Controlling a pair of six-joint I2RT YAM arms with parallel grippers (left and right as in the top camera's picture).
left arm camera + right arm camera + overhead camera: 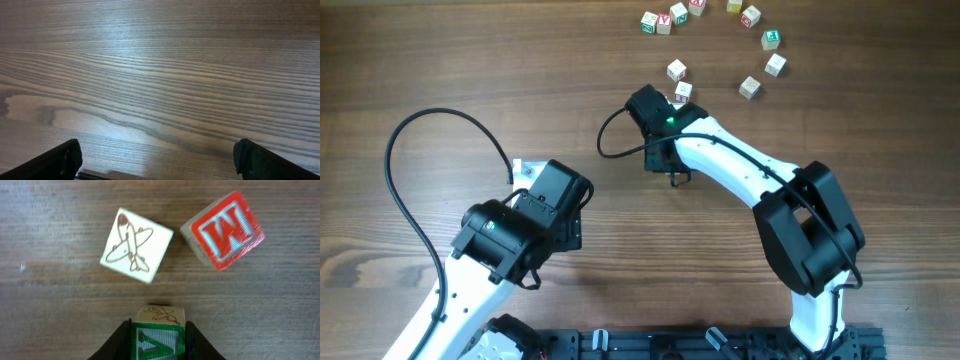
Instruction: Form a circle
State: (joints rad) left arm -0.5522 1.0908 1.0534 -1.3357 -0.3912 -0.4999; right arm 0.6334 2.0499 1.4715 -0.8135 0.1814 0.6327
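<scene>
Right wrist view: my right gripper (159, 342) is clamped on the green letter block (159, 330), pinching its side faces at the very bottom of the shot. Out front, the airplane block (136, 245) sits ahead-left and the red letter block (223, 230) ahead-right, both apart from mine. Overhead, the other blocks (750, 16) curve round the far side, so I reckon mine goes in the near-left gap. My left gripper (160, 167) hangs wide open over the table (160, 75), much further off.
</scene>
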